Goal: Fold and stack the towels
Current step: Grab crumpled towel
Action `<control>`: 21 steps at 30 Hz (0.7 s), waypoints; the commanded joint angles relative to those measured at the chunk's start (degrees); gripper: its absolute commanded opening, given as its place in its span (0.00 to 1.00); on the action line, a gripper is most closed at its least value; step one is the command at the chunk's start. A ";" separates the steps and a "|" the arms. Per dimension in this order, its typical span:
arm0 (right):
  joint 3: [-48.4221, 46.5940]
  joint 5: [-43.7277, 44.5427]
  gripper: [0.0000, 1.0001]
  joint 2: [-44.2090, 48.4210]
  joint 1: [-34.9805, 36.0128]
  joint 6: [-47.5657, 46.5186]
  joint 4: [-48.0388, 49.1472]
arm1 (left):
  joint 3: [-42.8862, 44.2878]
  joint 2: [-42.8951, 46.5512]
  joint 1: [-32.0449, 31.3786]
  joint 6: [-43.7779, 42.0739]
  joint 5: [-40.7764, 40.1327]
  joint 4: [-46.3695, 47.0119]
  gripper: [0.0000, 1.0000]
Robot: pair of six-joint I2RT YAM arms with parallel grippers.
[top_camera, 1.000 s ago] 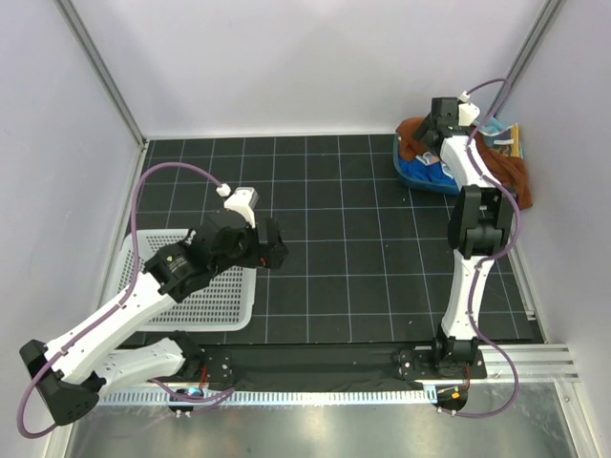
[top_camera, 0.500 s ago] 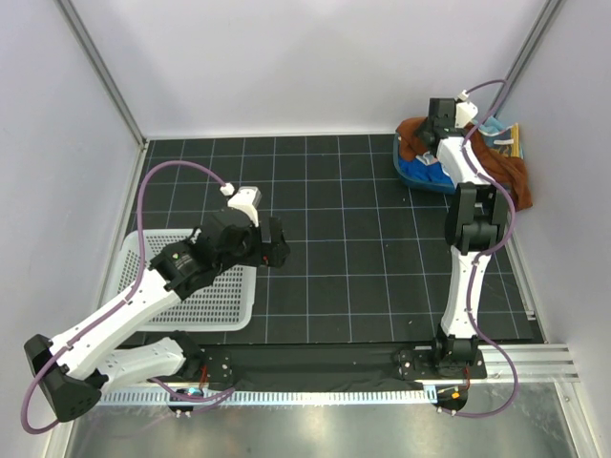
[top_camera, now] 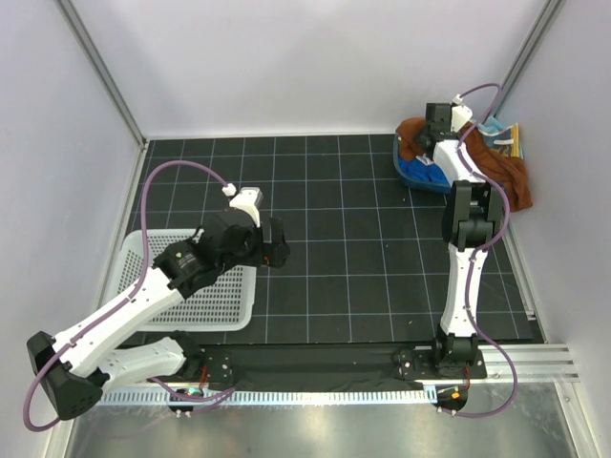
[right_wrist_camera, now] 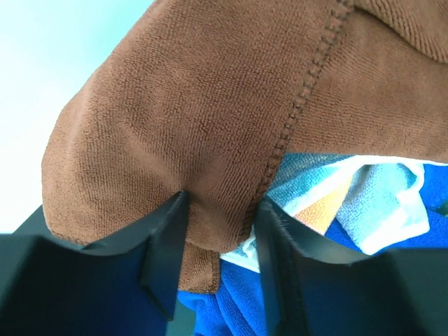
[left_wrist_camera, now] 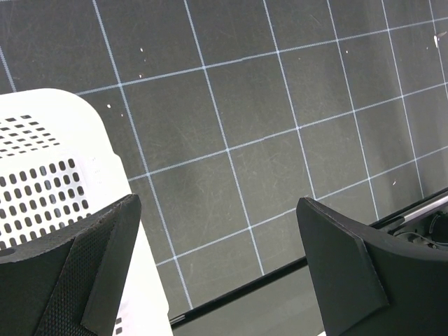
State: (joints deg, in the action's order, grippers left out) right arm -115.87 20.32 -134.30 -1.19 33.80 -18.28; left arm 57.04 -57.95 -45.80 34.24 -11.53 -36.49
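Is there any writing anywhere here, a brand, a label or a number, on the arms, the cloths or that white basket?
None can be read.
The brown towel, pale blue towel, basket, left arm and right arm show no words or numbers.
The mat bears only white grid lines.
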 commanded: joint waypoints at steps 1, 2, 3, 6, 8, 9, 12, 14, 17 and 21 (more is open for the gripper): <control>-1.90 0.51 0.46 0.79 -0.13 -0.84 4.04 | -0.08 0.04 -0.17 -0.66 -1.39 2.39 0.97; -1.99 0.60 0.43 0.79 -0.13 -0.93 4.31 | 0.00 0.03 -0.17 -0.66 -1.48 2.48 0.97; -2.33 0.60 0.39 0.79 -0.04 -1.02 4.31 | 0.09 -0.14 -0.17 -0.66 -1.48 2.56 0.97; -2.69 0.43 0.27 1.23 -0.13 -1.46 4.31 | 0.18 -0.58 -0.08 -0.66 -1.57 2.48 0.97; -2.43 0.17 0.18 2.45 -0.04 -1.37 4.31 | 0.18 -0.58 -0.08 -0.75 -1.74 2.48 0.97; -2.17 0.08 0.15 2.99 -0.13 -1.20 4.31 | 0.18 -0.49 -0.08 -0.75 -1.83 2.48 0.97; -1.99 -0.54 0.05 5.18 -0.13 -1.02 3.78 | 0.27 -0.41 0.01 -0.67 -2.27 2.39 0.97; -2.16 -0.63 0.01 6.93 -0.13 -1.02 2.73 | 0.36 -0.49 0.10 -0.66 -2.27 2.48 0.97; -1.99 -0.72 0.01 9.22 -0.13 -1.11 1.42 | 0.44 -0.49 0.36 -0.58 -2.27 2.39 0.97; -1.20 -1.59 0.01 13.70 -0.04 -0.32 -0.70 | 0.53 -0.41 0.63 -0.40 -2.27 2.48 0.97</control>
State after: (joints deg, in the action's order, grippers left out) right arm -115.92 19.27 -129.40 -1.19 32.91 -19.44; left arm 57.04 -58.52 -45.63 34.06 -12.71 -36.42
